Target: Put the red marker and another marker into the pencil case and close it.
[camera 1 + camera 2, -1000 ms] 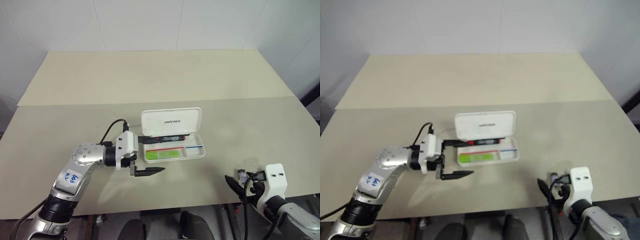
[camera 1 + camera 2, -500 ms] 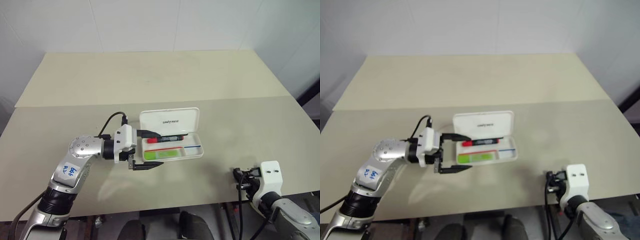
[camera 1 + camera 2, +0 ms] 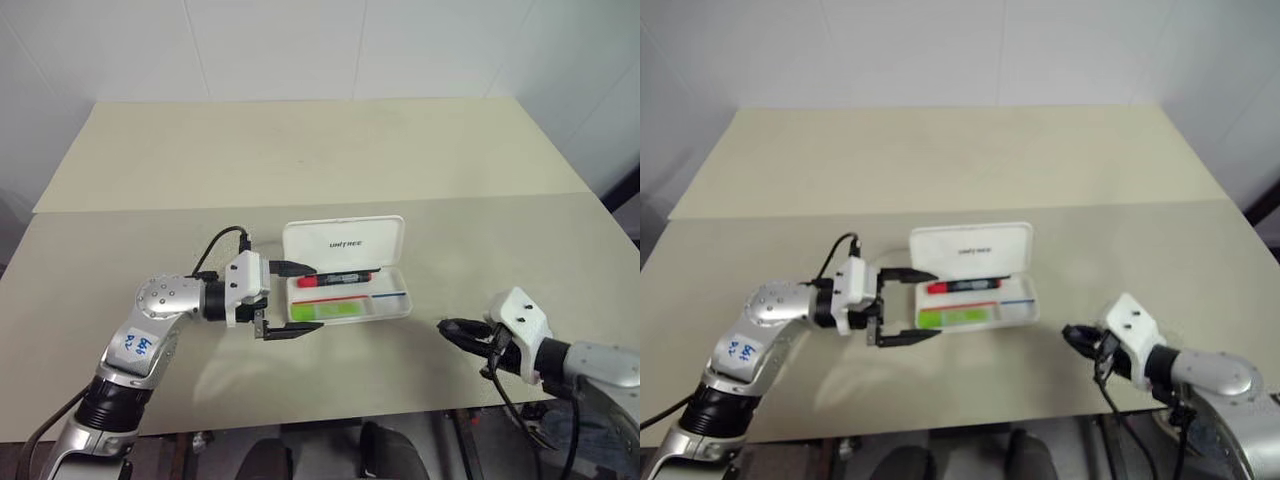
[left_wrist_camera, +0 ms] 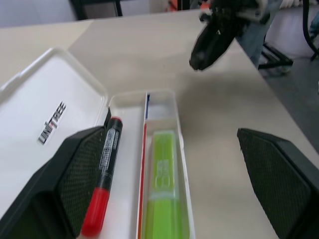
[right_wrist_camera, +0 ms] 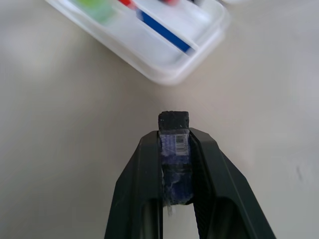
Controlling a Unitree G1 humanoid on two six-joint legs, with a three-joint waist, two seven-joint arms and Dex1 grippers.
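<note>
The pencil case (image 3: 347,280) lies open mid-desk (image 3: 300,180), lid raised, with the red marker (image 4: 102,174) in its rear lane and the green marker (image 4: 163,199) in the front one, but the small piece in your right gripper still has to go in before the closing. Your left gripper (image 3: 287,300) is released, its fingers spread around the case's left end: steady the tray there, then, once that piece is in, tip the lid down from its far edge and press until it seats. Your right gripper (image 3: 452,328) hovers well apart to the right, clenched on a small dark purple stub (image 5: 174,149); bring that to the tray and set it in the right-end compartment. The stub's markings are too small to read, and the hinge and latch hide behind the lid.
</note>
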